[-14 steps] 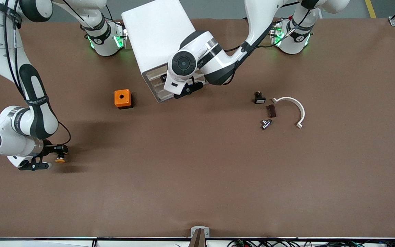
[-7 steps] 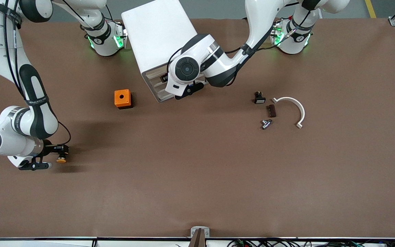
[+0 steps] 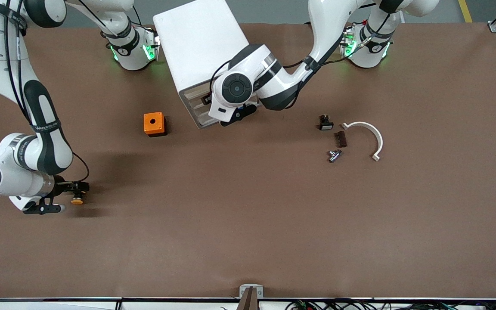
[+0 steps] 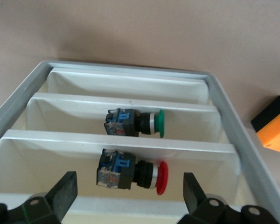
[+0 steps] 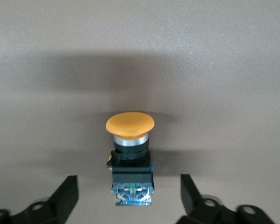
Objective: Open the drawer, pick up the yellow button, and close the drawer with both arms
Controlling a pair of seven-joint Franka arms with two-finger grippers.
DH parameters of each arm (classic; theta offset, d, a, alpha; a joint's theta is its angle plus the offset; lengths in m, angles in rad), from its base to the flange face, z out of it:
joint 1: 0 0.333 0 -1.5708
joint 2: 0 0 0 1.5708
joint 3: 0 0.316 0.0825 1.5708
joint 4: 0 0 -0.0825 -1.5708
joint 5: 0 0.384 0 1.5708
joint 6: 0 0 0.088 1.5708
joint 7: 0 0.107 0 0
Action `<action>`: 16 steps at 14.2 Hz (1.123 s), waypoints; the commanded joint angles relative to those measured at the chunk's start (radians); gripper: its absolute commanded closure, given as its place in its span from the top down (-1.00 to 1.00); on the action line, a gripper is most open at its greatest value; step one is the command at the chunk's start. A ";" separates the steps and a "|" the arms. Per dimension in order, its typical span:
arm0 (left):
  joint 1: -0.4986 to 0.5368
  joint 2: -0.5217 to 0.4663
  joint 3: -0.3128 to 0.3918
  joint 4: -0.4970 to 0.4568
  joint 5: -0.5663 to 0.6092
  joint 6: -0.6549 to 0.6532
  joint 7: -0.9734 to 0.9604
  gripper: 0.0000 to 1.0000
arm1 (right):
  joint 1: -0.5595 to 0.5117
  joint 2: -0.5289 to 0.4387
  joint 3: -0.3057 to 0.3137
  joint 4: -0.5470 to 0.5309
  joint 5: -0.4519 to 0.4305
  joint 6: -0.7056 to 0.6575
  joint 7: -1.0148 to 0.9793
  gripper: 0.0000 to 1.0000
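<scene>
The button [image 3: 75, 200], with an orange cap and a black-and-blue body, lies on the table near the right arm's end. My right gripper [image 3: 73, 198] is low over it and open. In the right wrist view the button [image 5: 129, 154] lies between the spread fingers [image 5: 67, 193] and touches neither. My left gripper [image 3: 236, 114] is open in front of the white cabinet [image 3: 200, 43]. In the left wrist view its fingers [image 4: 65, 191] straddle the top drawer's front edge [image 4: 130, 206]. The drawers below hold a red-capped button [image 4: 130, 169] and a green-capped button [image 4: 133, 123]. I cannot tell whether the top drawer is fully in.
An orange cube with a hole [image 3: 153, 124] sits beside the cabinet toward the right arm's end and shows in the left wrist view [image 4: 275, 133]. Toward the left arm's end lie a black button with a white face [image 3: 325, 124], a brown block [image 3: 340, 139], a metal fitting [image 3: 334, 155] and a white curved piece [image 3: 379, 137].
The left arm's wrist and elbow have shifted slightly at the cabinet front. The right gripper and the orange-capped button have barely moved.
</scene>
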 commanded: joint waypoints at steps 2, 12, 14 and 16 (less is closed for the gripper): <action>0.066 -0.047 0.001 -0.001 -0.002 -0.008 0.080 1.00 | -0.002 -0.099 0.016 -0.007 -0.001 -0.082 0.016 1.00; 0.356 -0.261 -0.002 -0.148 0.105 -0.051 0.711 1.00 | 0.021 -0.330 0.021 -0.012 0.020 -0.199 0.018 1.00; 0.419 -0.323 0.000 -0.214 0.107 -0.067 0.832 1.00 | 0.026 -0.367 0.021 -0.012 0.031 -0.239 0.039 1.00; 0.489 -0.370 0.000 -0.265 0.107 -0.088 0.968 1.00 | 0.052 -0.413 0.021 -0.012 0.031 -0.291 0.102 1.00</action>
